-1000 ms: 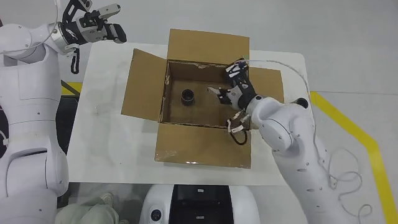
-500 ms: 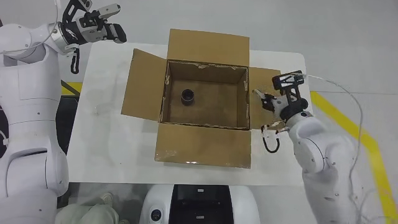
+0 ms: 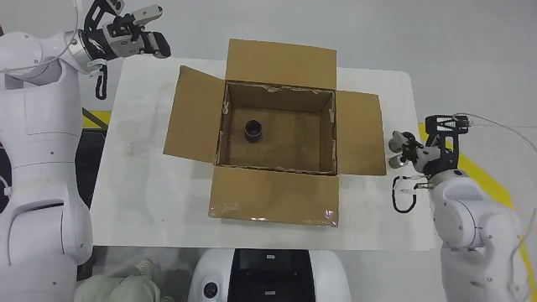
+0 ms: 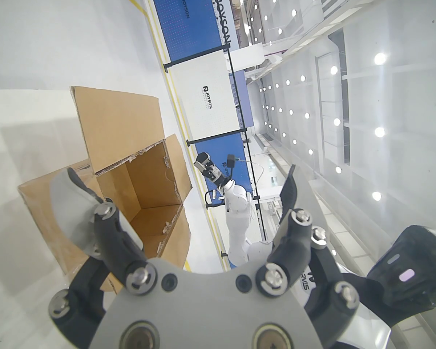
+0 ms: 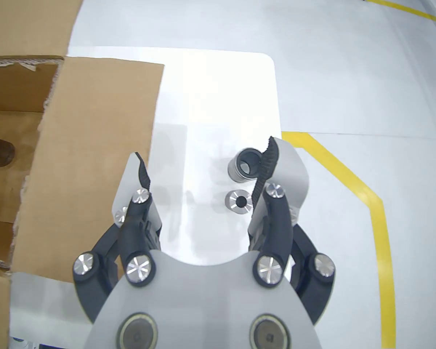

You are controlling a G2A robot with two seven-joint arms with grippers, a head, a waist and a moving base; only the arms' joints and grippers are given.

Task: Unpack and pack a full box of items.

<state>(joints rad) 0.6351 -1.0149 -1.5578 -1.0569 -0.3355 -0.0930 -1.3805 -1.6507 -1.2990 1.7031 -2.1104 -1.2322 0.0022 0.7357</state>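
- Comparing the three top views: the right gripper (image 3: 399, 149) was inside the box (image 3: 285, 151) near its right wall a second ago and over the right flap (image 3: 359, 132) half a second ago. It is now past the flap, at the right edge of the table (image 3: 143, 176), right-centre of the frame.
- Right gripper fingers are spread, with nothing pinched between them.
- In the right wrist view a grey sleeve (image 5: 244, 164) and a silver collar (image 5: 239, 200) sit close together on the bare table beyond the flap. The sleeve is just beside one fingertip and partly hidden by it.
- Whether a part was carried out on this trip cannot be told — the earlier top views are too small to show anything in the fingers.
- The left gripper (image 3: 158, 30) is unchanged across all three top views: upper left of the frame, off the table's corner, fingers spread and empty.
- One dark cylinder (image 3: 252, 130) lies on the box floor, left of centre, in the same spot throughout.
- Judgement: this is the packing phase and it is not done yet — two parts are out and one is visible inside.
- Likely next call: close the right gripper on one of the two parts on the table beyond the flap.
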